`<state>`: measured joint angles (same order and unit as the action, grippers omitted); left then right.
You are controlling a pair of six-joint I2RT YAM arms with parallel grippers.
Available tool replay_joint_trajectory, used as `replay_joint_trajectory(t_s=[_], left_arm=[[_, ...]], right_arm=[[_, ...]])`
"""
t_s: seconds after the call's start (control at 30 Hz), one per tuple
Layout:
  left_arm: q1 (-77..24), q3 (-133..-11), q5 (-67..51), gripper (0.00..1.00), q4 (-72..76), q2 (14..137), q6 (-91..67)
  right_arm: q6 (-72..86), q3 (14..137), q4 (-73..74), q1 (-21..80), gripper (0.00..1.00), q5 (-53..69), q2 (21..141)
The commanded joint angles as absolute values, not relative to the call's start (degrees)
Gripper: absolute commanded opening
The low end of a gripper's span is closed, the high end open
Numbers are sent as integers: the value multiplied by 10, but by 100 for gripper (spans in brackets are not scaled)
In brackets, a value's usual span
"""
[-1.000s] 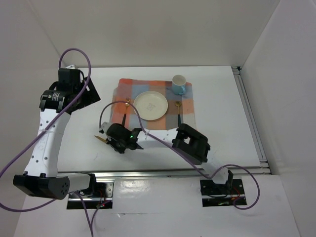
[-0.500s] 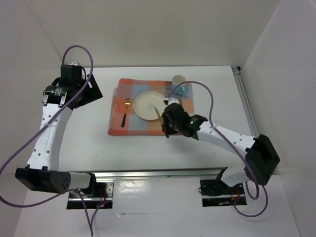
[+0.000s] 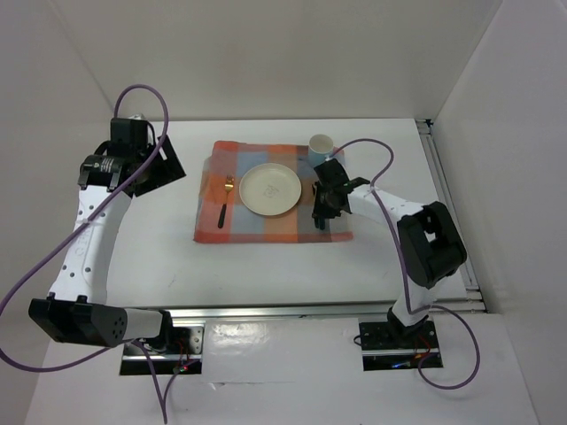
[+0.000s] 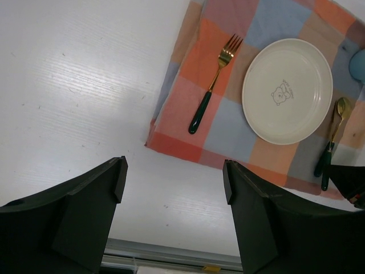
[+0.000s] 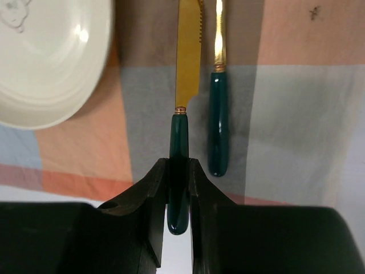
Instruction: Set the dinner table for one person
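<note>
The white dinner table (image 3: 159, 257) carries an orange-and-blue checked cloth (image 3: 266, 228). On the cloth are a cream plate (image 3: 271, 189), a gold fork with a green handle (image 3: 225, 199) left of the plate, and a cup (image 3: 321, 144) at the far right corner. My right gripper (image 3: 321, 211) is shut on the green handle of a gold knife (image 5: 185, 80). The blade lies between the plate (image 5: 45, 57) and a gold spoon (image 5: 218, 114), parallel to the spoon. I cannot tell if the knife touches the cloth. My left gripper (image 4: 174, 177) is open and empty, high over the table's left side.
A metal rail (image 3: 452, 221) runs along the table's right edge and another along the near edge (image 3: 292, 310). White walls enclose the back and sides. A purple cable (image 3: 372, 159) loops above the right arm.
My right arm has swung from the table's front left across to the right of the plate, carrying the knife. The left arm has barely moved.
</note>
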<state>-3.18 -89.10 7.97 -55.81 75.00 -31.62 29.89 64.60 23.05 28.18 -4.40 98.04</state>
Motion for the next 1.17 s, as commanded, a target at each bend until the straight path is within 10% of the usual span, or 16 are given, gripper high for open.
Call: replay_joint_trajectory(t_s=[0.0,0.1,0.3,0.53,0.67,1.13], left_arm=[[-29,-885,71,85,-548,736,-313],[-29,-885,71,85,-548,736,-318],[-29,-885,65,85,-548,736,-318],[-29,-880,60,85,-548,736,-318],[-29,-880,60,85,-543,736,-318],[-29,-885,21,87,-514,753,-313]], right_arm=[[322,679,196,264,0,-35,998],[328,679,167,258,1,-17,1018],[316,686,160,258,53,3,1013],[306,698,214,258,66,-35,908],[306,698,283,204,100,-103,835],[369,595,384,35,100,-278,664]])
